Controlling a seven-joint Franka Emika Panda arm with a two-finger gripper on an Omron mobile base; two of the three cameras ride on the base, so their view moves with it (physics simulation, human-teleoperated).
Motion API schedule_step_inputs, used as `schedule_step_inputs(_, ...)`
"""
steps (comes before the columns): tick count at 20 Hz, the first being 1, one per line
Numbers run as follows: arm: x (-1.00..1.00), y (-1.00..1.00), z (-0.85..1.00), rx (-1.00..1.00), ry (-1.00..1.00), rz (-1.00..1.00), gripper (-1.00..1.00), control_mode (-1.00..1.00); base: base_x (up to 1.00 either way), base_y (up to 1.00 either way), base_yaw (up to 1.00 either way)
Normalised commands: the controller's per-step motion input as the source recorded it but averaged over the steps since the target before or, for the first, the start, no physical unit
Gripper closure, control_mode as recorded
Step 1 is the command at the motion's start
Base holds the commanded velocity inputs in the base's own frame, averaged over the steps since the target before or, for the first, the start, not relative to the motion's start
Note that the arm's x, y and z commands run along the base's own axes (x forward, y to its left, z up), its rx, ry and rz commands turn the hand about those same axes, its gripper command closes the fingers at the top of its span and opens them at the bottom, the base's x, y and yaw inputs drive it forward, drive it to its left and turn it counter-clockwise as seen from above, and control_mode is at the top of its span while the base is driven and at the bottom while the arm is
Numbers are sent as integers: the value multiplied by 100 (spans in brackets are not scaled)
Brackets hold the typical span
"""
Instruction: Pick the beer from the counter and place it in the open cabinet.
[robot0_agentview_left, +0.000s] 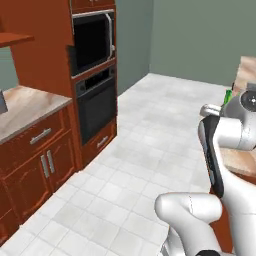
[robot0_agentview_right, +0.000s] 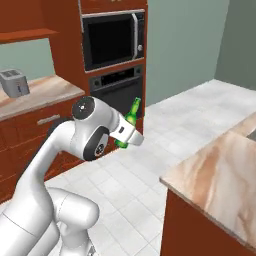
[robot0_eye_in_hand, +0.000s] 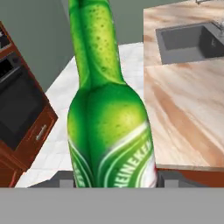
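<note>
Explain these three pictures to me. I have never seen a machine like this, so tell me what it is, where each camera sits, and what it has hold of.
This is a white robot arm on a base that drives, in a computer-drawn kitchen. Two pictures come from cameras on the base, one behind the arm on its left, one on its right. The third comes from a camera on the hand itself, looking along the jaws.

The arm holds a green beer bottle, its jaws closed on the lower body. In the hand picture the bottle stands close up, off the counter with its grey sink. The bottle hangs over the tiled floor, in front of a built-in microwave and oven. A toaster stands on the other worktop.
</note>
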Motion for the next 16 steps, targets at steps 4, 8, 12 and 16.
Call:
schedule_step_inputs(4, 0, 0, 0, 0, 0, 0, 100, 100, -1, 0, 90)
schedule_step_inputs(8, 0, 0, 0, 0, 0, 0, 100, 100, 6, 0, 86)
schedule_step_inputs(12, 0, 0, 0, 0, 0, 0, 100, 100, 79, 0, 65)
schedule_step_inputs(16, 0, 0, 0, 0, 0, 0, 100, 100, 100, -17, 18)
